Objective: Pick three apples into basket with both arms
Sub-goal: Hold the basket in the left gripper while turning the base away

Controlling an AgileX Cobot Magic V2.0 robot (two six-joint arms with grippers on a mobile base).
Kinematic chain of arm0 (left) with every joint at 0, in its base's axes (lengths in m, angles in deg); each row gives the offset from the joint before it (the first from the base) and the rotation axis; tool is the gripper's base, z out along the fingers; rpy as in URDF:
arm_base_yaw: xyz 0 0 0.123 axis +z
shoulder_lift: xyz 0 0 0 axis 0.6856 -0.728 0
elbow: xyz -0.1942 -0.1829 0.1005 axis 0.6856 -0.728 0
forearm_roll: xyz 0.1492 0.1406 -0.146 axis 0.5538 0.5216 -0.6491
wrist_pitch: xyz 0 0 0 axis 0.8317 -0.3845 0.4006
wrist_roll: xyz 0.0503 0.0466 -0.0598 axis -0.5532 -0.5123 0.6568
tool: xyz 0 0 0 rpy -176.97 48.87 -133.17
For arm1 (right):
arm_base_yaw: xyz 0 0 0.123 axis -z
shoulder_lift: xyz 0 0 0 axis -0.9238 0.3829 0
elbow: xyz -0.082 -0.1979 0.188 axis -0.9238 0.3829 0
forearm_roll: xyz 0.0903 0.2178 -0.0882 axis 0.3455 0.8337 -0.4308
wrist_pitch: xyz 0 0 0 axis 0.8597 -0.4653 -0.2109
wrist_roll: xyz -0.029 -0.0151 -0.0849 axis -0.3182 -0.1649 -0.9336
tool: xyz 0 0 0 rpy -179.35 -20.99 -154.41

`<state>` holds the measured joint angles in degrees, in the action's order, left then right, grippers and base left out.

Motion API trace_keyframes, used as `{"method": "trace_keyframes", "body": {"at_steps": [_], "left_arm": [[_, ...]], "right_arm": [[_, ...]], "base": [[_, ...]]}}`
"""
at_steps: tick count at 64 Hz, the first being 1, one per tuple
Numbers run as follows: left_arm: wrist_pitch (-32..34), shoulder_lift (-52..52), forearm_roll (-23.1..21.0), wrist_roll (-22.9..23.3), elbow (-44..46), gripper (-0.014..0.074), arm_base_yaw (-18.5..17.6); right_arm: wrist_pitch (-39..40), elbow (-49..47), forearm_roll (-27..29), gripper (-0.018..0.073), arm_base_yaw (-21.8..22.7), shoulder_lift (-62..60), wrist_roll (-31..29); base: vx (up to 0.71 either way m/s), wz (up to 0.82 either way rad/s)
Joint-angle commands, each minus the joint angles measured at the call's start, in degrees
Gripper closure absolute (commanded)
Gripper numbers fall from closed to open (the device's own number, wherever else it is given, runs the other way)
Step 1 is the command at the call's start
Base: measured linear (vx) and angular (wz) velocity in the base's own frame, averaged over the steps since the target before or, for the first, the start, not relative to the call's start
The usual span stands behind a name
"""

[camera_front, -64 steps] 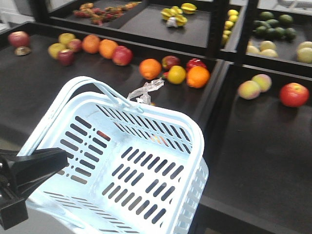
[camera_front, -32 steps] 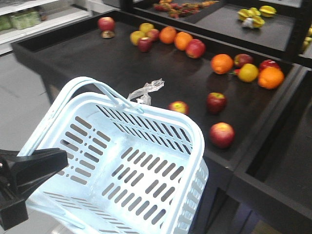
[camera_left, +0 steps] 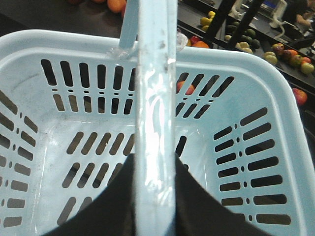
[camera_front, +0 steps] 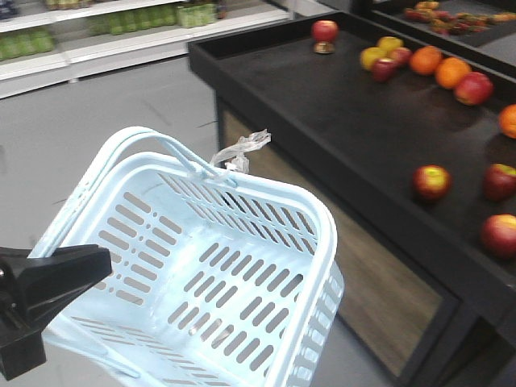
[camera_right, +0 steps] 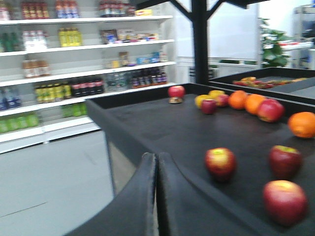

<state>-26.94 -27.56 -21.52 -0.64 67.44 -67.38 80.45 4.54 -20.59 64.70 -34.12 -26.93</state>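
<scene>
**Empty basket hangs off the table's edge, apples unpicked**

The left gripper [camera_left: 156, 169] is clamped on the basket's loop handle [camera_left: 155, 98], which runs straight between its black fingers. The basket [camera_front: 181, 262] hangs tilted over the floor, left of and nearer than the black display table [camera_front: 322, 105], with nothing inside. The right gripper [camera_right: 156, 196] has its fingers pressed together and holds nothing.

The three red apples [camera_front: 432, 181] [camera_front: 500, 181] [camera_front: 500, 235] sit close together near the table's front lip, on the right. Oranges [camera_front: 451, 71] and other fruit lie farther back.

The main risks, as I judge them:

- **Drop on the way:** any apple must cross open floor to reach the basket, so a weak pinch on round skin could lose it there.
- **Swing:** the basket hangs from one thin handle and may sway or tip further when fruit lands, letting an apple roll out.
- **Nudge:** fingers that open too late may push an apple into its neighbours.
- **Collision:** the raised lip could catch a low approach.
</scene>
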Motion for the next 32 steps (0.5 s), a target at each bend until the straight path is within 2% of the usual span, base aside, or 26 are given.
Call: {"method": "trace_keyframes", "body": {"at_steps": [1, 20, 32], "left_arm": [[3.1, 0.33, -2.58, 0.0, 1.71, 0.0603, -0.26], [3.1, 0.33, -2.58, 0.0, 1.71, 0.0603, -0.26], [3.1, 0.33, -2.58, 0.0, 1.71, 0.0603, -0.26]], "right_arm": [[4.24, 0.38, -0.38, 0.0564, -0.11, -0.71, -0.27], [4.24, 0.38, -0.38, 0.0564, -0.11, -0.71, -0.27], [4.24, 0.38, -0.38, 0.0564, -0.11, -0.71, -0.27]], "base": [[-0.16, 0.63], [-0.15, 0.58], [-0.1, 0.42]]}}
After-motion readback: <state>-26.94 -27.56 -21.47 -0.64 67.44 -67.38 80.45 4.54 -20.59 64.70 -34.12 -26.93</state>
